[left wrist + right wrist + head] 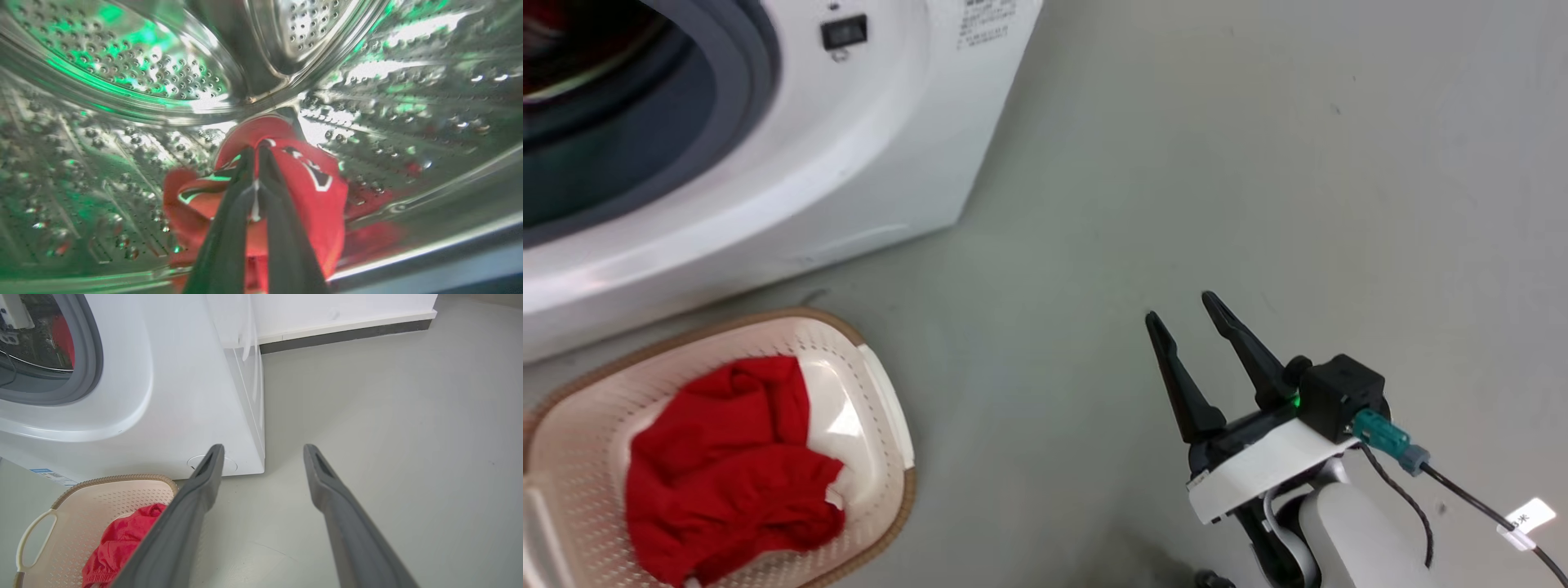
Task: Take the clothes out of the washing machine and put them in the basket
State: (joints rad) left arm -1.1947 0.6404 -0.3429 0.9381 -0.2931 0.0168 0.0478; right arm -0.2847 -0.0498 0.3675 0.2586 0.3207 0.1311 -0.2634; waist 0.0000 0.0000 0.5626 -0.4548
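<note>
Inside the washing machine's steel drum (135, 73), my left gripper (254, 152) is shut on a red jersey (310, 183) with black-white lettering, which lies on the drum's bottom. The white washing machine (866, 139) stands at the upper left of the head view, its porthole open. Below it on the floor sits the cream basket (866, 367), and a red garment (727, 465) lies in it. The basket (94, 498) and that garment (118, 543) also appear in the right wrist view. My right gripper (1180, 306) hovers open over bare floor, to the right of the basket.
Grey floor (1258, 163) stretches to the right of the washing machine. A wall with a dark skirting (347, 332) runs behind it. A cable with a white tag (1527, 518) hangs off my right wrist.
</note>
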